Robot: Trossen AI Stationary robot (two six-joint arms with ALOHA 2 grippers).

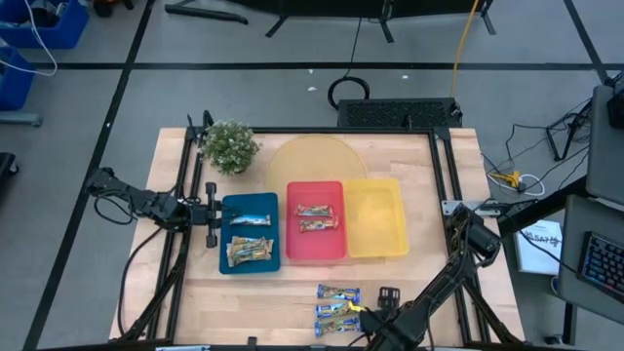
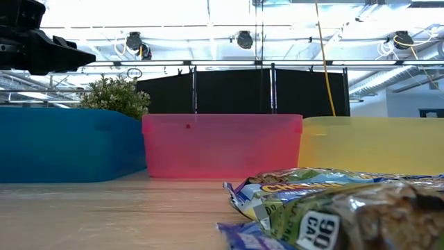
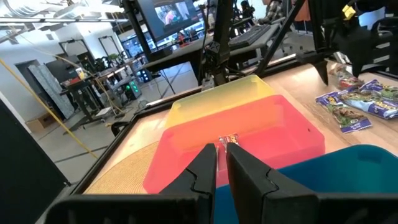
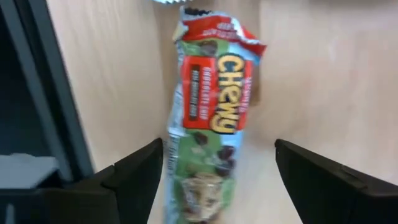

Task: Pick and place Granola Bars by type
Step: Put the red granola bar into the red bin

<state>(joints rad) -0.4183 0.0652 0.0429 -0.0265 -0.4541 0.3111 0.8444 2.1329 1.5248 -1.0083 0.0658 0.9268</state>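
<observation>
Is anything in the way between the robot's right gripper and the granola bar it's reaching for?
Nothing visible. The right gripper is open, with the bar lying on the table between its fingers. The way is clear.

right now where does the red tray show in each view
high view: red tray at table centre, between the blue tray and yellow tray.
low view: red tray mid-picture, same neighbours either side.
left wrist view: red tray just beyond the left gripper.
right wrist view: not in it.
shared landmark: the yellow tray.
</observation>
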